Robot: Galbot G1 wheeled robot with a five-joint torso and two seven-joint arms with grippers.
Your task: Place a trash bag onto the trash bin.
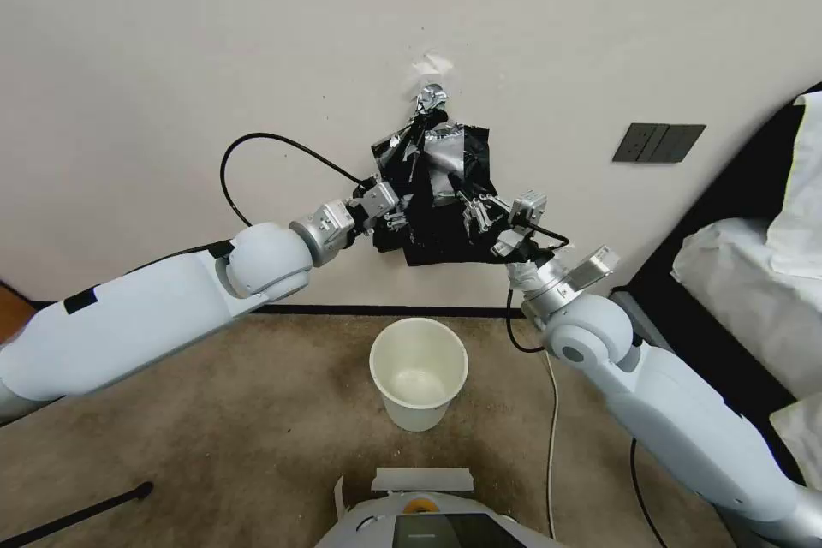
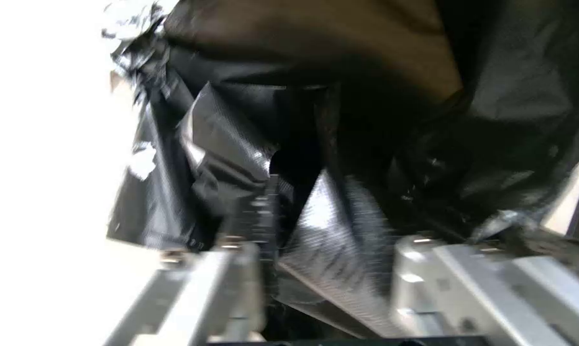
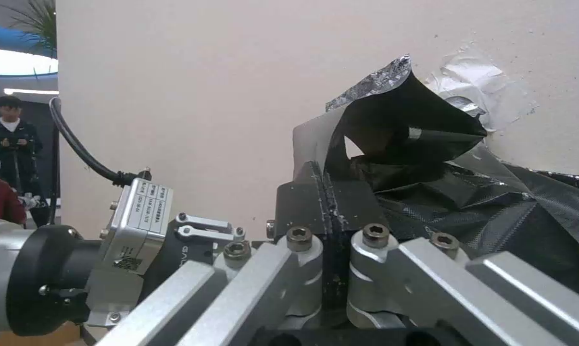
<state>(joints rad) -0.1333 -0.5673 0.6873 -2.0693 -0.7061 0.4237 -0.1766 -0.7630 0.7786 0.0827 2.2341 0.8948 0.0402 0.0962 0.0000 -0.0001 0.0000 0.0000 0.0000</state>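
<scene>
Black crinkly plastic is hanging against the wall (image 1: 171, 60): the trash bag (image 1: 437, 214) is being held up there between both arms, its top gathered at a silvery knot (image 1: 431, 97) under a patch of tape (image 1: 432, 64). The left pincer (image 1: 396, 220) is sitting at the bag's left edge, and the left wrist view is showing its fingers (image 2: 258, 226) spread apart with a fold of the film running between them, so I am judging it as not yet clamped. The right pincer (image 1: 473, 214) is reaching in from the opposite side, and the right wrist view is showing its pads (image 3: 328, 202) pressed together on a pinch of the bag's film. The trash bin (image 1: 419, 370) is standing upright on the carpeted floor (image 1: 214, 411), mouth open, well below the bag and close to the foot of the wall, roughly between the two arms. The relation that matters is vertical: the bag is lying above the bin, hanging with its long axis running down from the knot toward the bin's mouth, and both pincers are flanking it at about equal reach, neither one nearer.
</scene>
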